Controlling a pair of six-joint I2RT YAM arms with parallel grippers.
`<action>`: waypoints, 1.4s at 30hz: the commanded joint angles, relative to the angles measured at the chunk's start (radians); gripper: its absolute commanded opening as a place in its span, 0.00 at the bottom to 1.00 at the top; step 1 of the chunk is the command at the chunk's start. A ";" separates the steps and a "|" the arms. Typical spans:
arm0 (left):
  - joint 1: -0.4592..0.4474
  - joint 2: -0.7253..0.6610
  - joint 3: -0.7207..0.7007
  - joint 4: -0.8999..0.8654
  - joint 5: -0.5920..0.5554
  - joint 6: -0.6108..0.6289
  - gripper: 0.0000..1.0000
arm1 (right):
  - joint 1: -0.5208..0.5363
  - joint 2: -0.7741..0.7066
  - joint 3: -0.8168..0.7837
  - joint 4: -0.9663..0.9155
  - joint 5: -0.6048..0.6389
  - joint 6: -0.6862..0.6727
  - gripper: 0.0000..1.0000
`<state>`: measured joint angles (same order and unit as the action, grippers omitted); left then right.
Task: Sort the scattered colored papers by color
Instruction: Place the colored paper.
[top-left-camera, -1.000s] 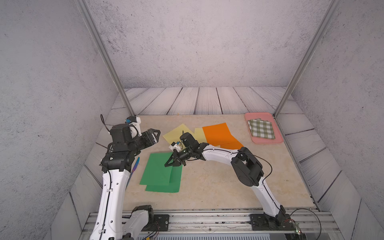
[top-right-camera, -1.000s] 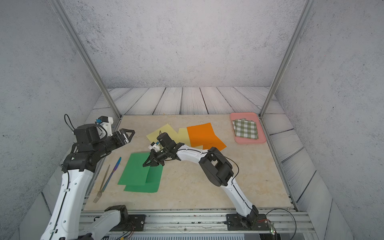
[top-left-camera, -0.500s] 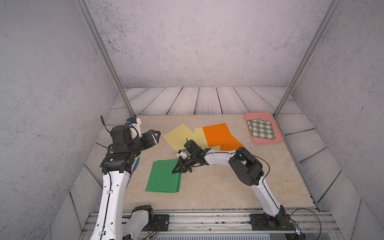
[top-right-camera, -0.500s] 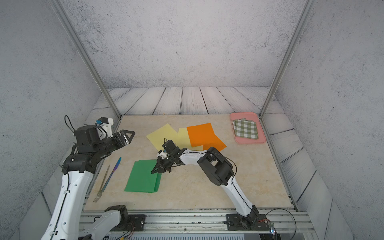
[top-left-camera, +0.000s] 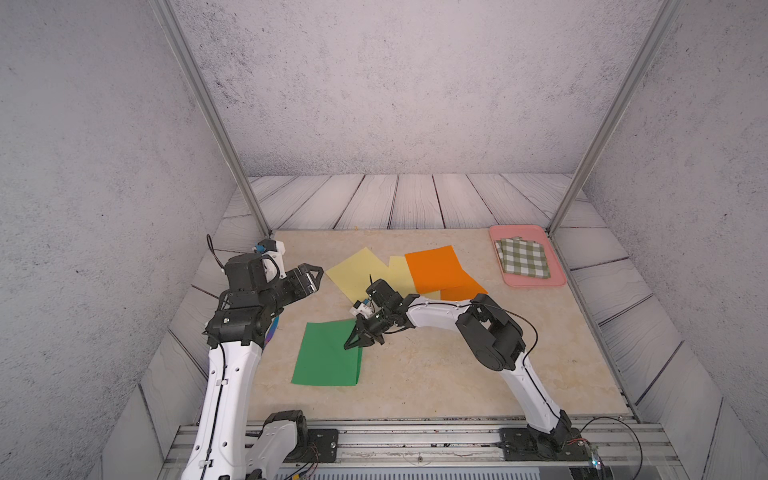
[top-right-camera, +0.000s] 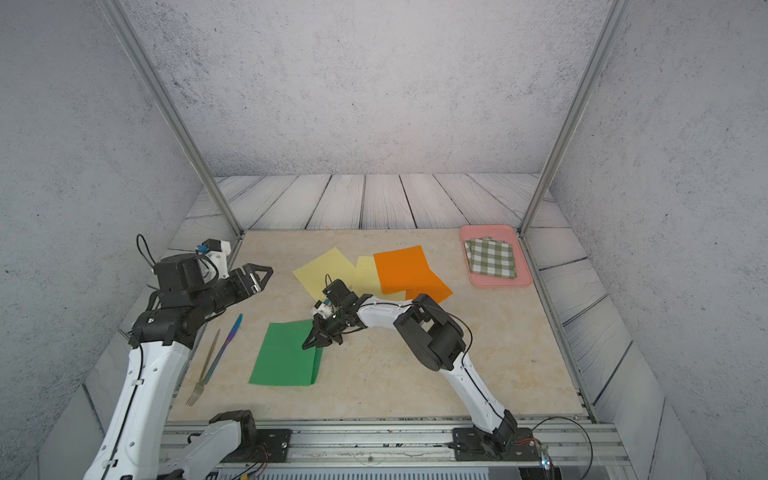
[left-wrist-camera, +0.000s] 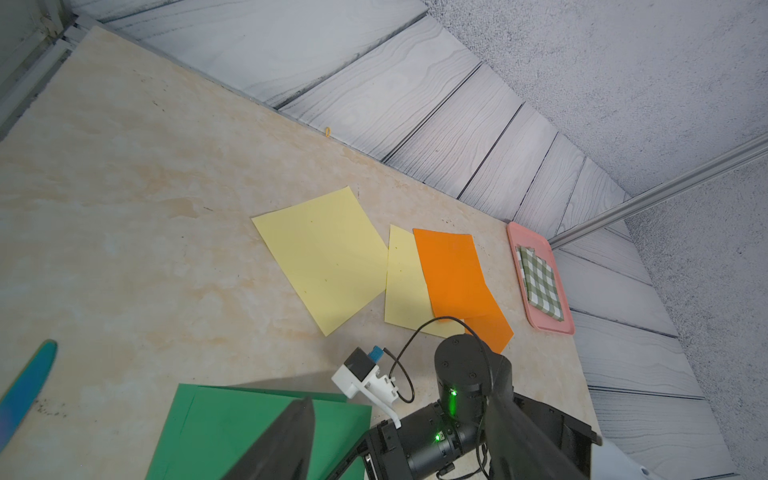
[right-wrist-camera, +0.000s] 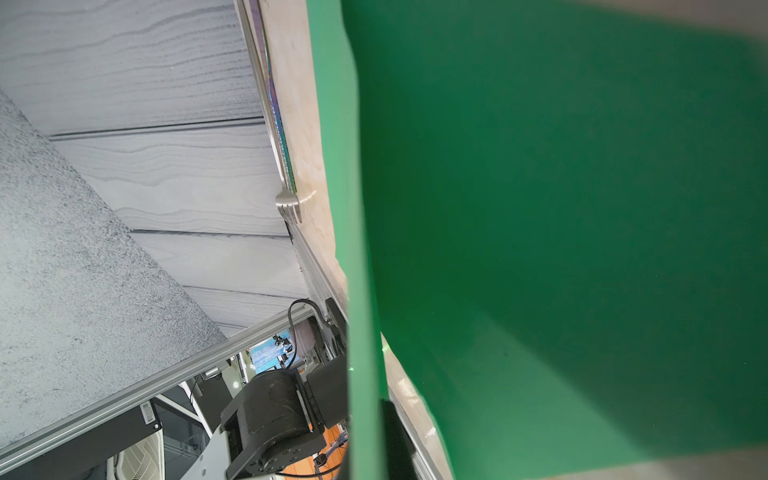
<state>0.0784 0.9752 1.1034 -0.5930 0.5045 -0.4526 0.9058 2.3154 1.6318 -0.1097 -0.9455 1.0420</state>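
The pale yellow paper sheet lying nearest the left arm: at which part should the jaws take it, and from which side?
Probably its free corner pointing toward the left gripper, approached low from that side. The pale yellow sheet lies flat, turned like a diamond, so that corner sits on bare table; the opposite side meets the second yellow sheet, partly under an orange sheet.
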 joint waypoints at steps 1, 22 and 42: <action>0.011 -0.015 -0.014 0.021 0.013 -0.001 0.71 | -0.002 0.058 0.029 -0.030 -0.025 -0.022 0.00; 0.011 -0.019 -0.047 0.038 0.011 -0.012 0.72 | -0.003 0.113 0.066 0.025 -0.024 0.033 0.10; 0.011 -0.027 -0.077 0.068 0.025 -0.029 0.72 | -0.012 -0.036 -0.042 -0.088 0.062 -0.049 0.55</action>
<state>0.0784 0.9623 1.0397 -0.5480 0.5171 -0.4774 0.9016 2.3440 1.6089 -0.1032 -0.9436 1.0294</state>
